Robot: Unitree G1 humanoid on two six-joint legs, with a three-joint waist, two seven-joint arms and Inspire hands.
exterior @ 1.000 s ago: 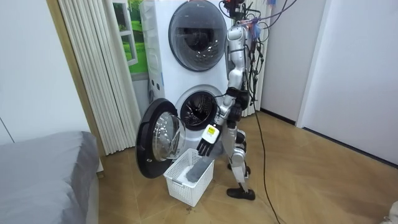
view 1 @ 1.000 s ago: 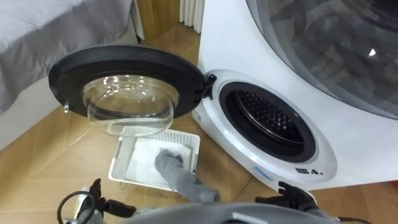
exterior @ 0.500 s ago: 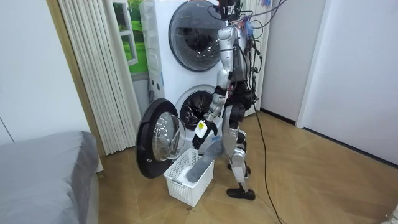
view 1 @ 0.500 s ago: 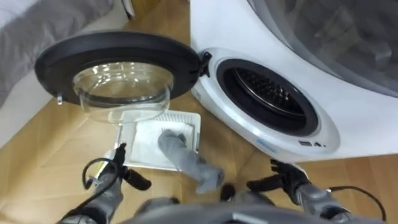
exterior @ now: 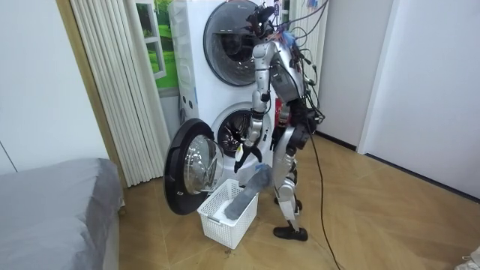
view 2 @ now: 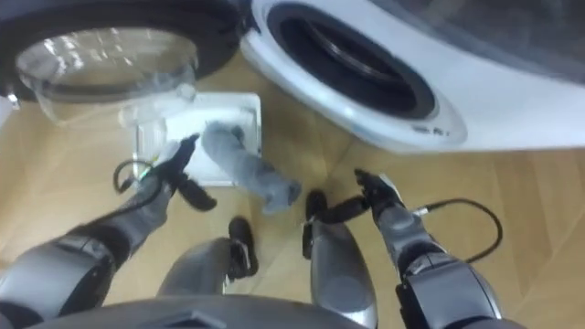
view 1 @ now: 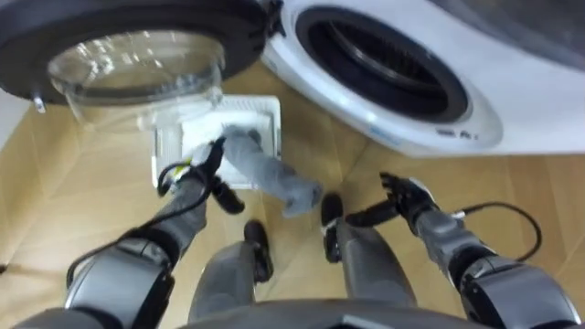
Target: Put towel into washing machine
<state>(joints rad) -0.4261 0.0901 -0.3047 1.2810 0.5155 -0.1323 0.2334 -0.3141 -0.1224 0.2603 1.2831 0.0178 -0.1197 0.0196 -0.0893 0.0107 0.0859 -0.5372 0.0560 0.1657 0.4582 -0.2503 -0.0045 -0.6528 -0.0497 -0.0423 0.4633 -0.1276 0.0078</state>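
A grey towel lies rolled in a white laundry basket, its end sticking out over the basket's near rim above the floor. My left hand hovers open just above the basket, left of the towel and apart from it. On the right, my right hand is held open over the wooden floor, below the washing machine's round opening. The machine's door stands swung open over the basket. In the room view I bend forward before the machine, my left hand above the towel.
The basket stands on the wooden floor under the open door, in front of the lower drum. A second machine is stacked on top. A grey bed and white curtains lie at the room view's left.
I have bent forward, so the eye view has tipped down. Both arms have come forward into view, and the left hand has lowered toward the basket. The towel lies as before.
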